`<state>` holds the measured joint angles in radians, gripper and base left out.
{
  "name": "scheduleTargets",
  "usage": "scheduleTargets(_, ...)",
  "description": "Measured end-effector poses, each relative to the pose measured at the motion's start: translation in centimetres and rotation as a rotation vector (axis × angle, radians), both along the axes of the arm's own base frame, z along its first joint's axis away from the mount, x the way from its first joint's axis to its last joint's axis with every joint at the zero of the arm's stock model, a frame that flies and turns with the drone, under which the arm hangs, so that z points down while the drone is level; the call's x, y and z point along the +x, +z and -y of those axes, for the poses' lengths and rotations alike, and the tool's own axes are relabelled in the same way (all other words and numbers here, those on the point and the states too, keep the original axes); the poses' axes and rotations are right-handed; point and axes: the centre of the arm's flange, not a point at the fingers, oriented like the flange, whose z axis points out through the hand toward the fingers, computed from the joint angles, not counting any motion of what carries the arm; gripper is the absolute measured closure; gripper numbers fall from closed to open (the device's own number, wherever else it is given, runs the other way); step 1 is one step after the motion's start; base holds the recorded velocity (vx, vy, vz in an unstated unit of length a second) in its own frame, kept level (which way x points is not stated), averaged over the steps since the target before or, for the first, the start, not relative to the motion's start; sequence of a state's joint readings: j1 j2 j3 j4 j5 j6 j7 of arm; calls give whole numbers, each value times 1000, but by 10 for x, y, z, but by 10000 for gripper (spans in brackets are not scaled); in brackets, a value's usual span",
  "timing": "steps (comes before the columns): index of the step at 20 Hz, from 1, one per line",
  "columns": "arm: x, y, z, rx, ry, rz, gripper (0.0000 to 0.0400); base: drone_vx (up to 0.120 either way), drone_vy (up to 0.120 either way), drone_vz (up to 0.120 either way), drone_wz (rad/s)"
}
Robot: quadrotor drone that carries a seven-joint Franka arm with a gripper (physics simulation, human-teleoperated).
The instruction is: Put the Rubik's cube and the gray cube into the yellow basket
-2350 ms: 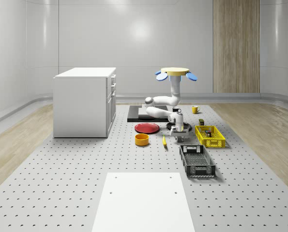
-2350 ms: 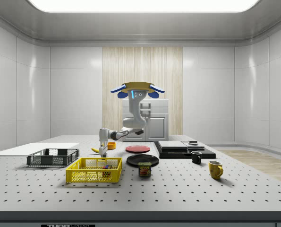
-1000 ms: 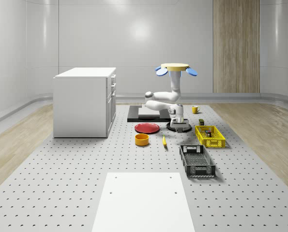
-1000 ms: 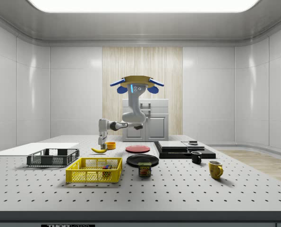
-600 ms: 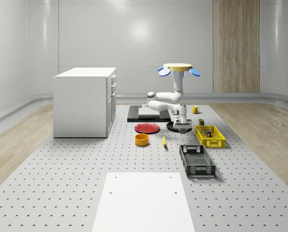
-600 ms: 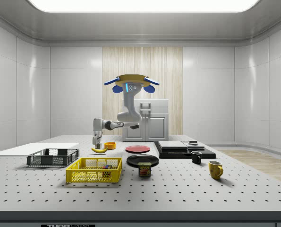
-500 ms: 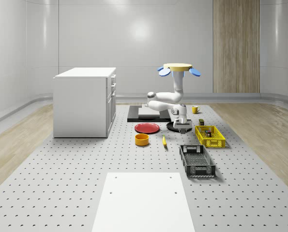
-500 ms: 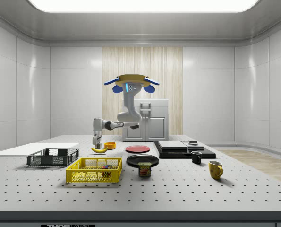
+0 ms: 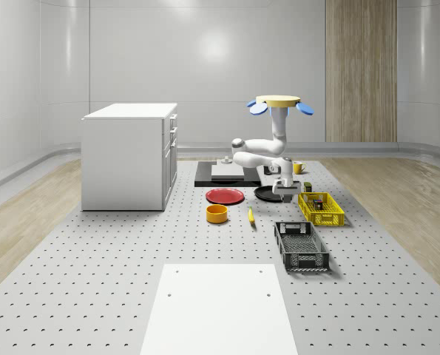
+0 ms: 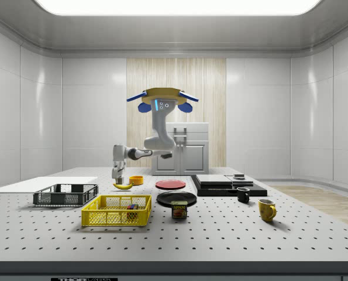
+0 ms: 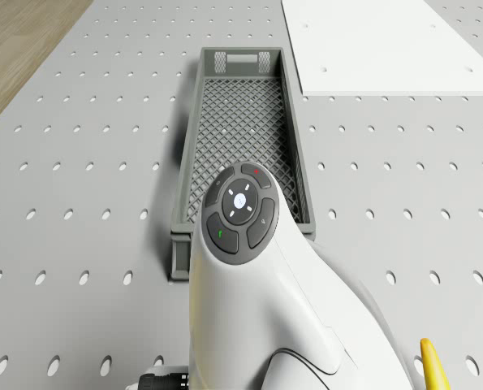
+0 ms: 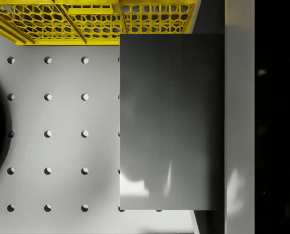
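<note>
The drone has shifted to the whole-scene view's right and hovers over the bench beside the yellow basket, which holds the Rubik's cube, gripper closed on the gray cube, ready for transfer.

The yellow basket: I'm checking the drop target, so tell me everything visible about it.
The yellow basket is a long, shallow, open-topped crate, plastic-looking, with honeycomb lattice walls. It rests flat on the perforated table, beside the black plate. A multicoloured item already lies inside. Nothing grips it.
</note>
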<state>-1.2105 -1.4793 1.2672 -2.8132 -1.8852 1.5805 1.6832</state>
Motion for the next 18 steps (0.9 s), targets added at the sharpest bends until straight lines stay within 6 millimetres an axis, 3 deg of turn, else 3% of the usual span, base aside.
scheduleTargets(18, 0, 0, 0, 0, 0, 0, 150, 0, 120, 4, 0)
